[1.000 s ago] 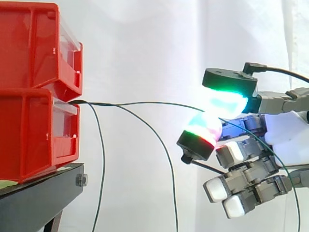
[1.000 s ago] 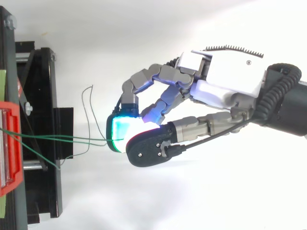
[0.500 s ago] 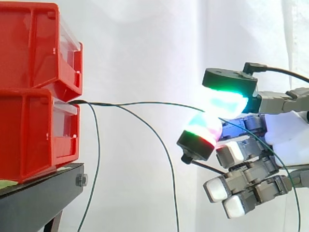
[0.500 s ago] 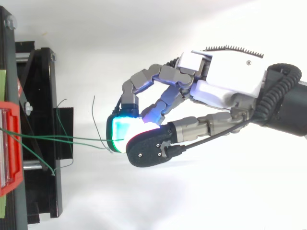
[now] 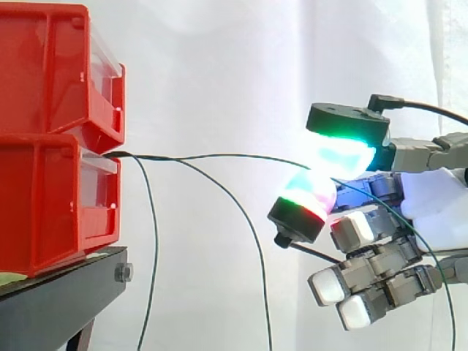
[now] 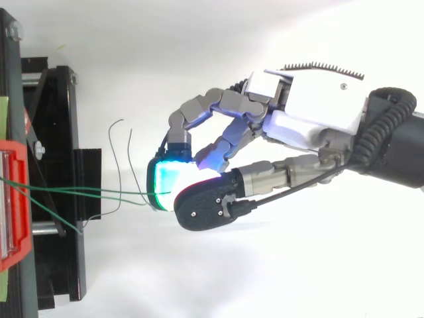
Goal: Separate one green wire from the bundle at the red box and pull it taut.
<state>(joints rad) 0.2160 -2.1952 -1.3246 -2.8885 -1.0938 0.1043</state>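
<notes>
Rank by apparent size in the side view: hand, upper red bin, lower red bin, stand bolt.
1. hand, largest, though perhaps nearer the camera.
2. upper red bin and lower red bin, alike; both cut off at the edge.
3. bolt on the black stand, smallest.

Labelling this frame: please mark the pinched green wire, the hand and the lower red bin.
green wire (image 5: 234, 155): side view, its stretch between bin and hand
hand (image 6: 318, 106): top view, white housing
lower red bin (image 5: 51, 208): side view, side wall

Glossy red plastic bins (image 5: 58, 139) — matt black stand (image 5: 66, 292)
</notes>
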